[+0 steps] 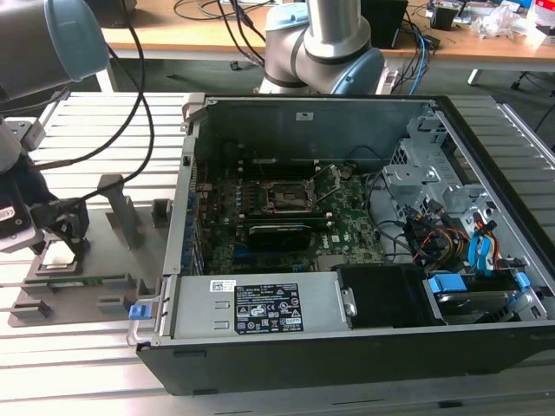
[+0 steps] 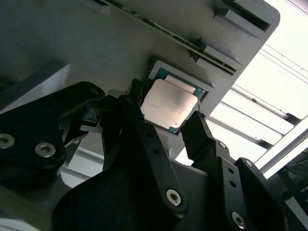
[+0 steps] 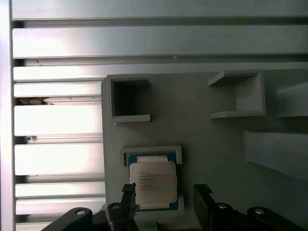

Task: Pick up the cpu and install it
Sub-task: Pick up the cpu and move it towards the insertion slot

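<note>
The cpu (image 1: 61,254) lies flat in a shallow pocket of the grey fixture plate (image 1: 108,260), at the exterior view's left. Both wrist views show its silvery top (image 2: 168,108) (image 3: 153,179) with a green rim inside the pocket's frame. My gripper (image 1: 59,236) hangs just over it, open. In both wrist views its black fingers (image 2: 139,120) (image 3: 204,195) stand on either side of the chip. One finger is at the chip's edge; the other stands a little off it. The black motherboard socket (image 1: 286,198) sits inside the open computer case (image 1: 312,108).
The fixture plate (image 3: 192,125) carries upright grey blocks (image 1: 121,208) and open-box pockets (image 3: 129,101) near the chip. It rests on a slatted aluminium table (image 1: 95,121). A second arm's base (image 1: 321,43) stands behind the case. Cables and drive bays (image 1: 451,234) crowd the case on the exterior view's right.
</note>
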Tool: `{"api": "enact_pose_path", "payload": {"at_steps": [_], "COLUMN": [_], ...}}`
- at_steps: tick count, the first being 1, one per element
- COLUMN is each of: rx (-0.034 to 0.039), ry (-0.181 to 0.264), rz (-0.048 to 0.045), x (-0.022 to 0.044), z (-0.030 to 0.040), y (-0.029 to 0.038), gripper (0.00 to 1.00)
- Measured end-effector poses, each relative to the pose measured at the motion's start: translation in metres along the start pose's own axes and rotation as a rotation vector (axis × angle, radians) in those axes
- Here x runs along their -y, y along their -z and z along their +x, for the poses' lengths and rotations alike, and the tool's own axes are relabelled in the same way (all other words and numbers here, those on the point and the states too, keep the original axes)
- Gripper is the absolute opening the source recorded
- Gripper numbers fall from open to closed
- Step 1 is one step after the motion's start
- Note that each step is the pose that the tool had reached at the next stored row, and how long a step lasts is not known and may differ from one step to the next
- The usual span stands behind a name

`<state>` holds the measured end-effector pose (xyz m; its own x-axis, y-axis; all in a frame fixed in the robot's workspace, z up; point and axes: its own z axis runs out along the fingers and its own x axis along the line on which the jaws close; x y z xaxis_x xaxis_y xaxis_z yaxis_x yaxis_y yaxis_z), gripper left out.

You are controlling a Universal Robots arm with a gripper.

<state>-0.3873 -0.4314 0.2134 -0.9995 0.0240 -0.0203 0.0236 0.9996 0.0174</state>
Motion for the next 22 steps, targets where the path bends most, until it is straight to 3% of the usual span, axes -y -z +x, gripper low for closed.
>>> {"api": "enact_pose_path", "payload": {"at_steps": [11, 17, 22], "rx": [0.0, 0.0005, 0.0005], "ry": [0.001, 0.003, 0.003], "rz": [0.0005, 0.0181, 0.0193], "x": [0.0002, -0.0008, -0.0017], "z": [0.0002, 0.0023, 0.003], "y": [-0.0099, -0.0118, -0.0123], "gripper": [0.6, 0.6, 0.6]}}
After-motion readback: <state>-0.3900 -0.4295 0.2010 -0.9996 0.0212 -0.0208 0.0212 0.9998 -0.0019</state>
